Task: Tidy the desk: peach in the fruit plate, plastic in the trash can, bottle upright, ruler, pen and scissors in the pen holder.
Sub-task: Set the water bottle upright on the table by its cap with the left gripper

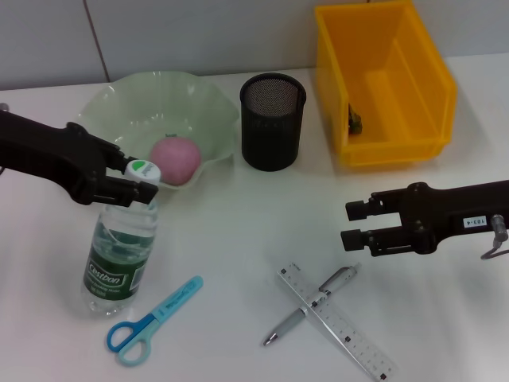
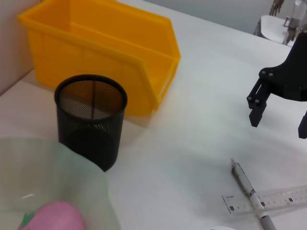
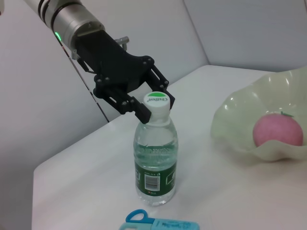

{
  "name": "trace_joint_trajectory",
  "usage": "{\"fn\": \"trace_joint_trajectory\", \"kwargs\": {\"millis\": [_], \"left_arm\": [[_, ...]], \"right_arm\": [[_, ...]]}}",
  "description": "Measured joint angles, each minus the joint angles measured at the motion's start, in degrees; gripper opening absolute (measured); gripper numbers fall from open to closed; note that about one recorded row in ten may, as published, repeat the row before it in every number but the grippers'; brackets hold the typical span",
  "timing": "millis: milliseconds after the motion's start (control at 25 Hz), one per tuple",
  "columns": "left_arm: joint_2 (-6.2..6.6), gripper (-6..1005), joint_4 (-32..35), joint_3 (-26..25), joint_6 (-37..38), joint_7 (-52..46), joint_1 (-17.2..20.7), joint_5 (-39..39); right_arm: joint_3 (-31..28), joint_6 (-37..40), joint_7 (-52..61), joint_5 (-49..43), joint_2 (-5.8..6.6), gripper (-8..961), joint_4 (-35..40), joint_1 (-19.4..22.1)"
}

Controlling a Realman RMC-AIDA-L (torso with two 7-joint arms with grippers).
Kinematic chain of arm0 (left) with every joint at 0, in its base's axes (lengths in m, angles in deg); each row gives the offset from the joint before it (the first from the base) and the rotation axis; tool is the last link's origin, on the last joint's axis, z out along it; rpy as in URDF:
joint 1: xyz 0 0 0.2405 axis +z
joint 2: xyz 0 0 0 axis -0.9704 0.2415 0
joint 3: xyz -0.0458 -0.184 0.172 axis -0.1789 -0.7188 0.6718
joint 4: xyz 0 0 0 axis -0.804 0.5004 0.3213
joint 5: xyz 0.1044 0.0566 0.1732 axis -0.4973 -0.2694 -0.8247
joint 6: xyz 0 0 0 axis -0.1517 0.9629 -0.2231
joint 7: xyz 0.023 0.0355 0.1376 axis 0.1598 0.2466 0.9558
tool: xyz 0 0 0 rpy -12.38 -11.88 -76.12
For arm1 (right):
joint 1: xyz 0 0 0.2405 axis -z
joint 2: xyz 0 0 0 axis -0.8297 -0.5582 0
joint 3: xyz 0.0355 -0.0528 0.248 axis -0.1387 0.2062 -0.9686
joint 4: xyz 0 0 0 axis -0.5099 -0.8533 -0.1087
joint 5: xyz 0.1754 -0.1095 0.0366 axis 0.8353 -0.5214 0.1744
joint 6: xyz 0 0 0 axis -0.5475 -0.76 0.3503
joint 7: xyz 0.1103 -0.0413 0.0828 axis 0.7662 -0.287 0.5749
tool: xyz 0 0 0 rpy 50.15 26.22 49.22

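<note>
The desk [image 1: 238, 231] carries everything. Farthest from the left gripper [image 1: 137, 185], beyond the right one, is the trash can [image 1: 382, 79], with a small dark scrap on its floor that may be the plastic. The fruit plate [image 1: 119, 103] lies just behind the left gripper and cradles the peach [image 1: 176, 159], so that job looks done. The bottle [image 1: 119, 255] stands upright directly beneath the left gripper, whose fingers [image 3: 144, 112] close around the white and green cap, probably to steady it while it settles. Its green label carries white lettering too small to make out for sure. The pen holder [image 1: 273, 119] sits past the plate, between it and the can, with nothing seen inside.

The right gripper [image 1: 355, 224] hovers with jaws parted and nothing between them, just above the ruler [image 1: 338, 322] and the pen [image 1: 314, 306], which cross each other on the desk in front of it. The ruler shows tick marks but no readable numbers. The scissors [image 1: 151, 314] lie beside the bottle's base, blade cover printed with illegible text
</note>
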Motion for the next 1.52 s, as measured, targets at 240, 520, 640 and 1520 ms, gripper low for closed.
{"fn": "trace_joint_trajectory", "kwargs": {"millis": [240, 520, 640, 1520], "left_arm": [[1.01, 438, 0.2, -1.0, 0.8, 0.0, 0.9, 0.3], [2.04, 439, 0.9, -1.2, 0.9, 0.5, 1.7, 0.8], [2.36, 439, 0.9, -1.5, 0.9, 0.7, 2.0, 0.8], [4.34, 440, 1.1, -6.4, 1.9, 4.7, 6.0, 6.6]], "right_arm": [[-0.1, -0.3, 0.4, 0.0, -0.08, 656, -0.2, -0.6], [-0.2, -0.3, 1.3, -0.1, 0.0, 656, -0.3, -1.2], [-0.1, -0.3, 1.6, 0.0, 0.02, 656, -0.2, -1.4], [-0.3, -0.5, 1.6, 0.1, -0.08, 656, -0.5, -1.5]]}}
